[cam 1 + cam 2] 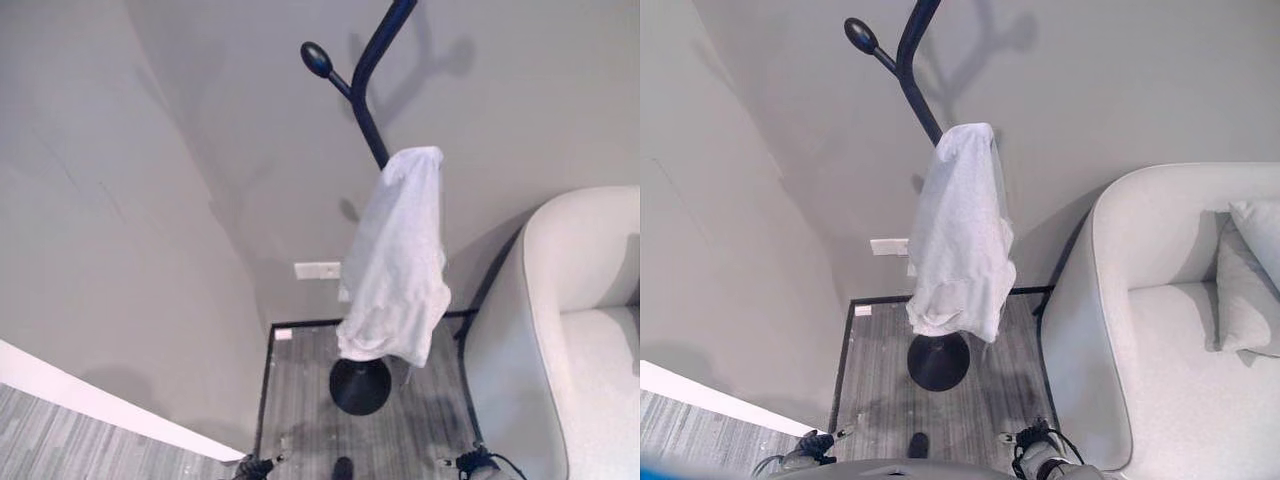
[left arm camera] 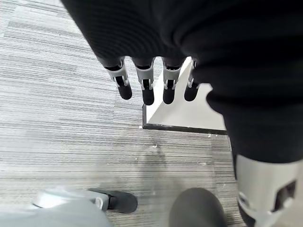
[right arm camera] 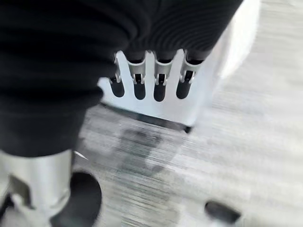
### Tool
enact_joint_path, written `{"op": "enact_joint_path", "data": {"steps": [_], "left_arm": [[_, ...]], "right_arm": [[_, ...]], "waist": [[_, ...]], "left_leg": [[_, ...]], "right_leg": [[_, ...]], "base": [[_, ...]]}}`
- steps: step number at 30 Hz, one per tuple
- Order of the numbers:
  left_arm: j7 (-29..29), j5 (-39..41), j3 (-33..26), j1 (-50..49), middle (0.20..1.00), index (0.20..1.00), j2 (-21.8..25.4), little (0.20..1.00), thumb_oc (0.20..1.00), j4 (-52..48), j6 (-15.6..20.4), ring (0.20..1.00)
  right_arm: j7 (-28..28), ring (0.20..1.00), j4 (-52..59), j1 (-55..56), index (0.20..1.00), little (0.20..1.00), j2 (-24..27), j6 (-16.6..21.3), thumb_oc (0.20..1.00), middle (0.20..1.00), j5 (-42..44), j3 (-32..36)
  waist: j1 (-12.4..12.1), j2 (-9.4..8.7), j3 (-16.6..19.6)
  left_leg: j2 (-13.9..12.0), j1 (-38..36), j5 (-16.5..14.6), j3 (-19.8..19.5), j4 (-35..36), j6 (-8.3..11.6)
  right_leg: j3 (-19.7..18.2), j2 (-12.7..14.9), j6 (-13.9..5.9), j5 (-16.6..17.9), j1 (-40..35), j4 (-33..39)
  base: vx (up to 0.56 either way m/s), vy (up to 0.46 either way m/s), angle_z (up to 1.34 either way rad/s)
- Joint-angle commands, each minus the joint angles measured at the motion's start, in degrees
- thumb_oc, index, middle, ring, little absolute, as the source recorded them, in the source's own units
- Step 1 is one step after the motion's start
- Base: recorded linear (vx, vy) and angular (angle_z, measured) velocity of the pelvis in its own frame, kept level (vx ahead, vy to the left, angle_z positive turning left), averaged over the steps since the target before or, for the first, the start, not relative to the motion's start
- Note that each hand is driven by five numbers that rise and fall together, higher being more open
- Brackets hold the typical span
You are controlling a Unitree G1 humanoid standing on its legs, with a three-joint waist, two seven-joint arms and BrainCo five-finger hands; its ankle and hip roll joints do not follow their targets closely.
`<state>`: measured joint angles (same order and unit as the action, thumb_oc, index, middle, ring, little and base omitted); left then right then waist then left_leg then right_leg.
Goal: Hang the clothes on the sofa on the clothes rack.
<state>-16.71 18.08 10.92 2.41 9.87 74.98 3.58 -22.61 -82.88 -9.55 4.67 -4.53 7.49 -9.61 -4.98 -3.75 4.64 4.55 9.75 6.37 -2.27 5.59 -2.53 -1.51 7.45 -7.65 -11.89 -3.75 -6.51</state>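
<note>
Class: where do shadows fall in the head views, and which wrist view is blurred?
Left eye view: the rack and white garment cast soft shadows on the wall behind. Right wrist view: floor and sofa look smeared. Left wrist view: the floor's stripes stay crisp.

Grey striped floor (image 1: 300,400) under the black clothes rack (image 1: 360,385); white sofa (image 1: 1160,350) beside it.

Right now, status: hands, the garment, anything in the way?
Left hand and right hand open, empty, hanging low. White cloth garment draped on black metal clothes rack. Pale sofa beside it; nothing obstructing.
</note>
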Motion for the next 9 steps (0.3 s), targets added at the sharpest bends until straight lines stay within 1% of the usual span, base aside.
{"op": "enact_joint_path", "data": {"steps": [1, 2, 3, 4, 6, 9], "left_arm": [[1.7, 7.2, -3.3, 2.5, 1.0, 1.0, 0.0, 1.0, 1.0, -1.0, 2.3, 1.0], [2.6, 8.5, -3.7, 2.4, 1.0, 1.0, -0.1, 1.0, 1.0, -1.3, 2.5, 1.0], [4.2, 12.2, -5.3, 1.8, 1.0, 1.0, -0.2, 1.0, 1.0, -1.8, 2.5, 1.0], [4.8, 14.3, -6.2, 1.6, 1.0, 1.0, -0.3, 1.0, 1.0, -1.4, 2.4, 1.0], [5.9, 16.8, -7.4, 1.3, 1.0, 1.0, -0.7, 1.0, 1.0, -1.2, 2.5, 1.0], [6.6, 17.3, -7.5, 1.2, 1.0, 1.0, -0.9, 1.0, 1.0, -0.6, 2.5, 1.0]], "right_arm": [[1.6, 1.0, -3.8, -1.8, 1.0, 1.0, 1.2, 3.1, 1.0, 1.0, 21.5, 8.4], [2.0, 1.0, -4.5, -1.7, 1.0, 1.0, 1.3, 3.3, 1.0, 1.0, 24.3, 10.0], [2.6, 1.0, -6.6, -1.2, 1.0, 1.0, 1.5, 3.5, 1.0, 1.0, 31.2, 14.0], [2.9, 1.0, -7.2, -1.2, 1.0, 1.0, 1.5, 3.3, 1.0, 1.0, 33.6, 15.1], [3.1, 1.0, -8.0, -1.3, 1.0, 1.0, 1.1, 3.3, 1.0, 1.0, 36.5, 16.1], [3.4, 1.0, -8.2, -1.7, 1.0, 1.0, 0.7, 3.7, 1.0, 1.0, 38.7, 16.5]], "waist": [[-1.1, -0.21, -3.2], [-1.1, -0.2, -3.0], [-1.1, -0.14, -2.7], [-1.1, -0.17, -2.6], [-1.1, -0.22, -2.5], [-1.2, -0.22, -2.5]], "left_leg": [[0.4, -5.7, -7.8, -1.3, -0.6, 0.52], [0.4, -5.5, -7.7, -1.3, -0.6, 0.55], [0.5, -5.7, -7.9, -1.4, -0.6, 0.58], [0.5, -5.9, -8.0, -1.3, -0.6, 0.59], [0.5, -6.0, -8.1, -1.3, -0.6, 0.62], [0.5, -6.1, -8.2, -1.2, -0.6, 0.65]], "right_leg": [[0.6, 4.9, -2.86, 23.3, -4.0, 8.4], [0.5, 4.9, -2.88, 23.4, -3.9, 8.4], [0.6, 5.0, -2.91, 23.5, -4.1, 8.4], [0.5, 5.0, -2.9, 23.6, -4.2, 8.4], [0.4, 5.0, -2.88, 23.6, -4.3, 8.4], [0.2, 5.0, -2.87, 23.6, -4.3, 8.3]], "base": [[0.01, -0.015, 0.08], [0.01, -0.009, 0.09], [0.0, -0.003, 0.09], [0.0, -0.006, 0.06], [0.0, -0.005, 0.02], [-0.01, -0.003, 0.01]]}}
